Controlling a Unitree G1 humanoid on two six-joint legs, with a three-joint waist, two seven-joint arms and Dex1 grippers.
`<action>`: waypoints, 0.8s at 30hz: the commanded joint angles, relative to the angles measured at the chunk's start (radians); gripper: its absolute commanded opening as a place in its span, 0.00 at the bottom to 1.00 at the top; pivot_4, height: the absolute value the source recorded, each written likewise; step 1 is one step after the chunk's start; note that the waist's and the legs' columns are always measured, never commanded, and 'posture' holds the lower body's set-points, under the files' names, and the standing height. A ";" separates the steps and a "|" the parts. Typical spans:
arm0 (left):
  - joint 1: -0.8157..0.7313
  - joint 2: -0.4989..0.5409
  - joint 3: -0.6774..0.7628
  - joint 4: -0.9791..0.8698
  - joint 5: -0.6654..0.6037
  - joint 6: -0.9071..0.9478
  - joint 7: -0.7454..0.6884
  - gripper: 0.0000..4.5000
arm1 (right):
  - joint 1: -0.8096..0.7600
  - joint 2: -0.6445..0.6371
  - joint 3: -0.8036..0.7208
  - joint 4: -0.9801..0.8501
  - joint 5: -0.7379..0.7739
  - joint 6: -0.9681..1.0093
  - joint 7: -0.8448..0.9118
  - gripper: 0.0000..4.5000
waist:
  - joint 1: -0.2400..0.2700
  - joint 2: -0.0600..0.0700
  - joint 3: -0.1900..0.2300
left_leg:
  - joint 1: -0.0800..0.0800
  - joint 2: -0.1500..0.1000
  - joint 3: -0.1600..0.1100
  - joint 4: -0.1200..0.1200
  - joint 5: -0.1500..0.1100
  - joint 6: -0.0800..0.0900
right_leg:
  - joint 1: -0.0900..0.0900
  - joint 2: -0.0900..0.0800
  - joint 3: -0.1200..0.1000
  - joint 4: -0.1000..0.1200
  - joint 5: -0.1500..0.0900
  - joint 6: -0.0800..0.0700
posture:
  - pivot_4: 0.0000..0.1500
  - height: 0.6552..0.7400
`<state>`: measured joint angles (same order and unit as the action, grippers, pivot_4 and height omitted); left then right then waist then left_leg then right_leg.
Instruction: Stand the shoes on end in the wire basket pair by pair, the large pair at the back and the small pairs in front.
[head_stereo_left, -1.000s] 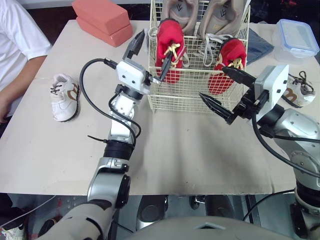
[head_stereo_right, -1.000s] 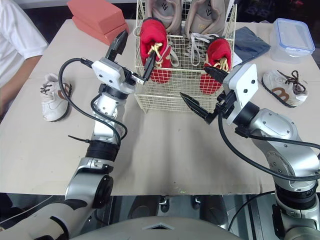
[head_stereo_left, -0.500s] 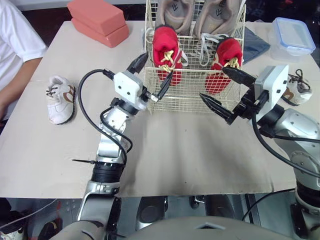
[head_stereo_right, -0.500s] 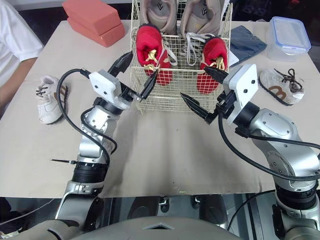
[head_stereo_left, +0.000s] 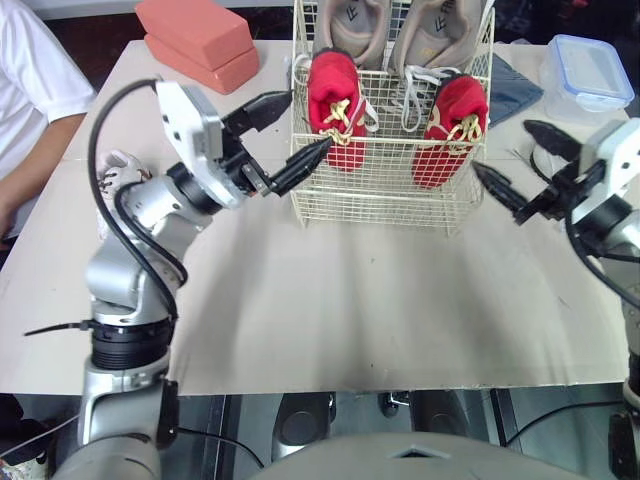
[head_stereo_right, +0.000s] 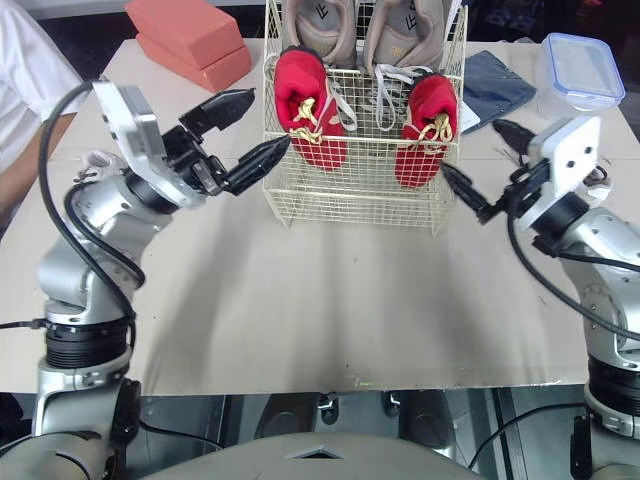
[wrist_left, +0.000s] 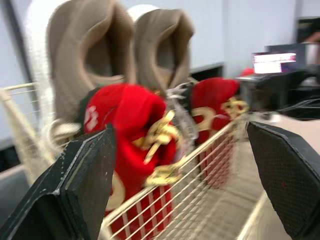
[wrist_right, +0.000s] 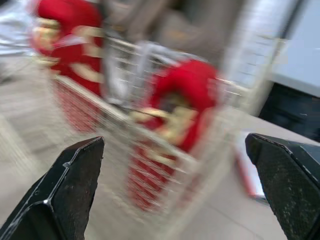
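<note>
The wire basket (head_stereo_left: 380, 200) stands at the back middle of the table. Two large beige shoes (head_stereo_left: 350, 25) stand on end at its back, and two small red shoes (head_stereo_left: 335, 95) (head_stereo_left: 450, 115) stand in front of them. My left gripper (head_stereo_left: 310, 120) is open just left of the basket's front corner, its fingers pointing at the left red shoe (wrist_left: 125, 130). My right gripper (head_stereo_left: 500, 147) is open beside the basket's right side, facing the right red shoe (wrist_right: 185, 100). A small white shoe (head_stereo_right: 90, 160) lies at the left, mostly hidden behind my left arm.
Two coral blocks (head_stereo_left: 200, 40) lie at the back left. A lidded plastic box (head_stereo_left: 588, 75) and a blue cloth (head_stereo_left: 510, 85) sit at the back right. A person in a white shirt (head_stereo_left: 30, 90) sits at the table's left edge.
My left gripper has drawn back from the basket's front to its left corner. My right gripper has swung right and away, from in front of the basket to beside its right side.
</note>
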<state>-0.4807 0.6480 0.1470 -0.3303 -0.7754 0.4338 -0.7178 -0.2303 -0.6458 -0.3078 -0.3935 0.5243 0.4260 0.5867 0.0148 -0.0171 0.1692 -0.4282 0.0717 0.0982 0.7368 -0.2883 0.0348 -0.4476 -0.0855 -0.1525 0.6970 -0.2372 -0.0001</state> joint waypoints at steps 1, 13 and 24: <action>-0.074 0.062 0.052 -0.058 -0.123 0.123 -0.009 0.99 | -0.005 -0.038 -0.102 0.124 -0.017 -0.081 0.039 1.00 | 0.000 0.000 0.000 | 0.000 0.000 0.000 0.000 0.000 0.000 | 0.000 0.000 0.000 0.000 0.000 0.000 | 1.00 0.36; -0.147 0.229 0.117 -0.135 -0.360 0.408 -0.006 0.99 | -0.070 -0.193 -0.180 0.660 -0.080 -0.128 0.116 1.00 | -0.003 0.002 0.001 | 0.003 0.000 0.004 -0.002 0.000 0.000 | 0.000 0.001 0.004 0.000 0.000 0.000 | 1.00 0.36; -0.165 0.234 0.098 -0.182 -0.427 0.463 0.037 0.99 | -0.403 -0.262 -0.043 1.308 -0.229 -0.269 0.250 1.00 | -0.005 0.003 0.003 | 0.006 0.000 0.008 -0.002 0.000 0.000 | 0.001 0.001 0.007 0.001 0.000 -0.001 | 1.00 0.36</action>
<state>-0.6246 0.8731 0.2261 -0.4826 -1.1719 0.8918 -0.6901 -0.6004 -0.8694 -0.3511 0.8590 0.3171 0.2005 0.8259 0.0098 -0.0138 0.1721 -0.4218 0.0716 0.1060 0.7344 -0.2880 0.0343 -0.4469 -0.0849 -0.1449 0.6981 -0.2361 -0.0019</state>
